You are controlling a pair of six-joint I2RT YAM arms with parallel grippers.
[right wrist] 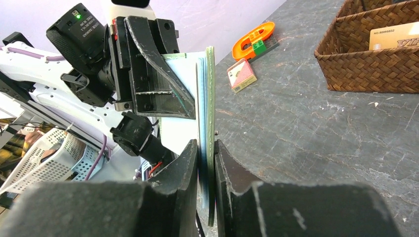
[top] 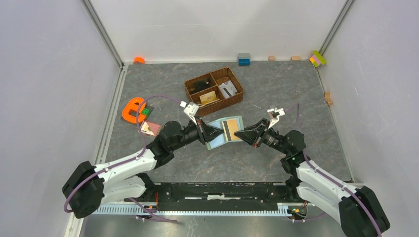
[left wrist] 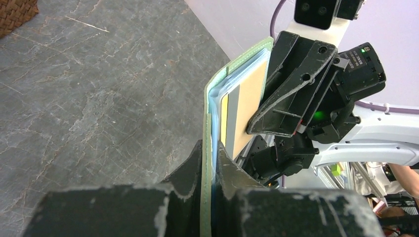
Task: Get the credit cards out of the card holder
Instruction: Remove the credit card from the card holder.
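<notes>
The card holder (top: pixel 223 132) is a sage-green wallet, pale blue inside, held open above the table between both grippers. A tan credit card (top: pixel 230 129) with a dark stripe sits in its slots; it shows tan in the left wrist view (left wrist: pixel 251 106) beside a yellow edge. My left gripper (top: pixel 215 133) is shut on the wallet's left edge (left wrist: pixel 208 123), jaws (left wrist: pixel 211 159) pinching green cover and blue lining. My right gripper (top: pixel 239 134) is opening at the right edge (right wrist: pixel 210 89), jaws (right wrist: pixel 206 149) slightly apart around it. I see no pinkish-brown card in the wallet.
A brown wicker divided basket (top: pixel 236 85) stands behind the wallet with a tan card (top: pixel 208 97) in it, also seen in the right wrist view (right wrist: pixel 395 37). An orange e-shape (top: pixel 132 109) and a small pinkish-red pack (top: pixel 150 128) lie left. Small blocks line the back wall.
</notes>
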